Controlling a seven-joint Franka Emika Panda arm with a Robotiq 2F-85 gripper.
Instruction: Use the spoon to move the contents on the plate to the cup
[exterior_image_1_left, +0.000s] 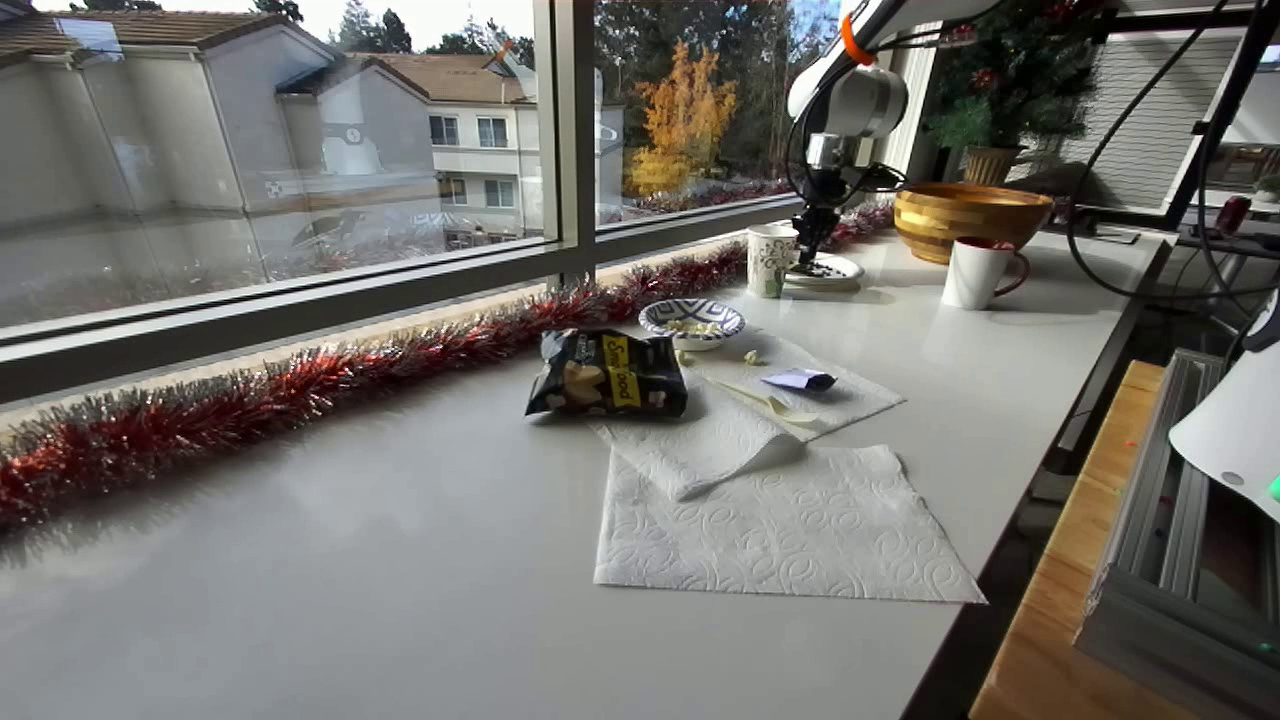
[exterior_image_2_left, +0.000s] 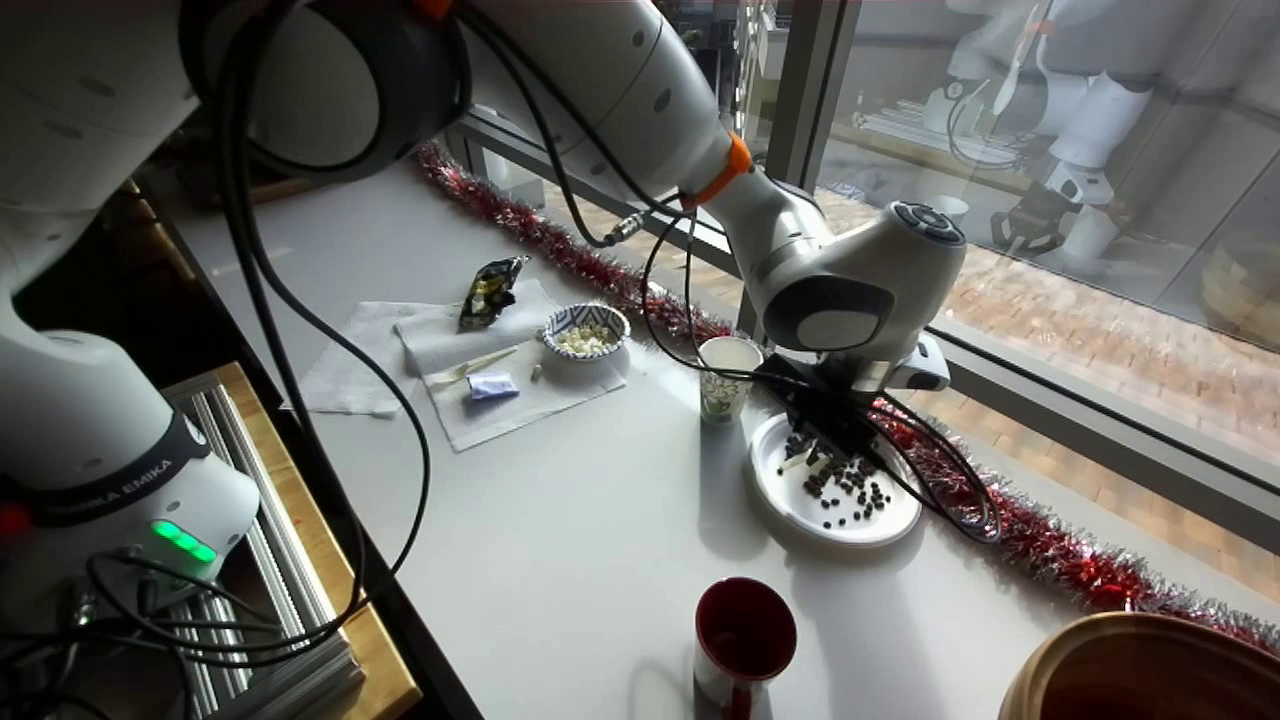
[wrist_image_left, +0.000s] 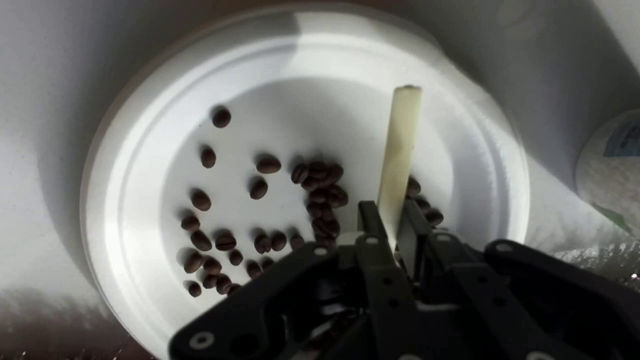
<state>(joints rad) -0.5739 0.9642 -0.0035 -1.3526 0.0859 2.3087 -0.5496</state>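
The round white plate holds many dark brown beans and lies near the window; it also shows in an exterior view and fills much of the wrist view. My gripper is low over the plate, its fingers closed on the pale spoon. The handle sticks out past the fingertips; the spoon's bowl is hidden. The cup, a white paper cup with leaf print, stands upright beside the plate; it also shows in an exterior view and at the wrist view's right edge.
A white mug with red inside and a golden-brown wooden bowl stand near the plate. A patterned bowl of popcorn, a black snack bag and paper towels lie farther along. Red tinsel runs along the window.
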